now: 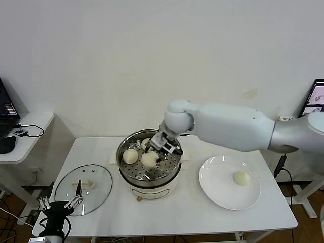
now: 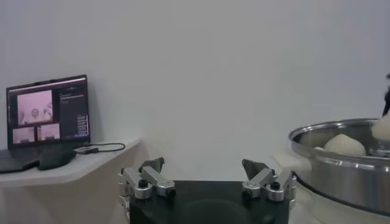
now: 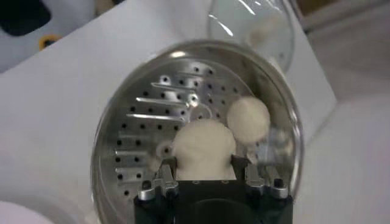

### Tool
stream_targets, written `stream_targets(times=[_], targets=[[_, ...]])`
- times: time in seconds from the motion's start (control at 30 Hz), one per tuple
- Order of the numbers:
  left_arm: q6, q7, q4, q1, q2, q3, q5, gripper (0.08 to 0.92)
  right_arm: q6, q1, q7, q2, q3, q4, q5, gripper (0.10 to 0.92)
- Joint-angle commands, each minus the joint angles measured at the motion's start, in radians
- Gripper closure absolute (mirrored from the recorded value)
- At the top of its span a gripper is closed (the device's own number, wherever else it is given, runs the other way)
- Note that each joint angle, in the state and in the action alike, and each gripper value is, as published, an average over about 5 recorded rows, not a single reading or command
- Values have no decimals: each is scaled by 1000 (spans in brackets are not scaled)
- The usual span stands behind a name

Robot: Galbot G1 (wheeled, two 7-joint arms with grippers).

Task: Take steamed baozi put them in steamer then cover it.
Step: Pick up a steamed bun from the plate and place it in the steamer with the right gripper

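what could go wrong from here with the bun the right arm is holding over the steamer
1. The right claw holds a bun close beside a bun already in the steamer; letting go here may let it roll into that one or press on it.
2. One bun is on the plate and the lid lies on the table, so covering now would leave it out.

No text, label or number is legible, not even on the laptop screen (image 2: pixel 49 115).

White bench (image 1: pixel 167 212) holds a round white plate (image 1: pixel 223 195); side desk (image 1: pixel 25 136) left carries a laptop (image 2: pixel 46 119) and cable (image 1: pixel 31 130).
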Motion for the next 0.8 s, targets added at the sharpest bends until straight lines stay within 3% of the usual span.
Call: stream_targets(times=[0.03,0.43,0.8], targets=[[-1,-1,1,0,-4,-1,1,177,103,-11,7,43,-40,-7,-79,448],[-3,-3,1,-6,-9,3,2,177,121,-44,36,44,-45,-11,-97,437],[-2,-2,-2,-5,-1,-3,1,177,85,28,37,-46,19,2,-6,213]])
